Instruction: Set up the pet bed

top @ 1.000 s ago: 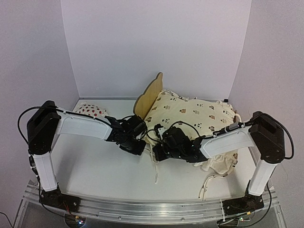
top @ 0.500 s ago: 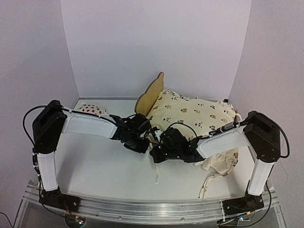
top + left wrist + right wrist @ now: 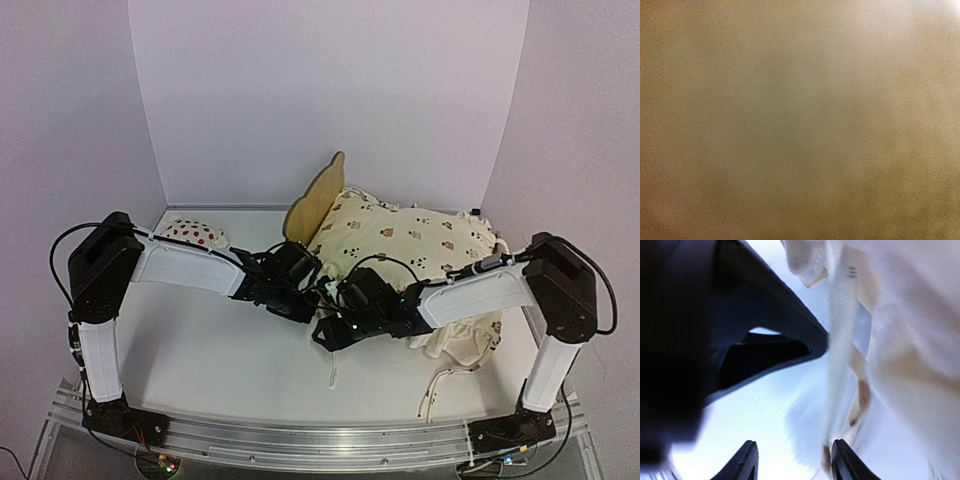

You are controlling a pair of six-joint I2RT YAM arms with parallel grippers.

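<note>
pet bed (image 3: 315,198) stands toward the far middle of the table (image 3: 200,350). there is one only, and nearly all of it is buried. just its scalloped plywood headboard shows, rising at the far left corner of the one cream animal-print cover (image 3: 410,238) heaped over the frame. the cover spills off toward the near right, and two thin ties (image 3: 332,368) trail from it onto the table top, one near the middle and one looping further right. one small white pillow (image 3: 192,233) with red strawberries lies at the far left, apart from the bed and behind the left arm.

two arms reach in from either side, and their two grippers meet at the cover's near left edge. the left gripper (image 3: 300,303) is against the cloth just below the headboard. the top view hides its fingers and its wrist camera gives only an even tan blur, but that claw is clenched. the right gripper (image 3: 328,335) sits just beside it, nearer the table's front. in the right wrist view its two fingertips (image 3: 747,462) stand apart, the claw released with nothing pinched between them. a white tie of the cover hangs blurred close to the right-hand fingertip in that view. a black shape (image 3: 740,335) fills the upper left, blurred.
</note>
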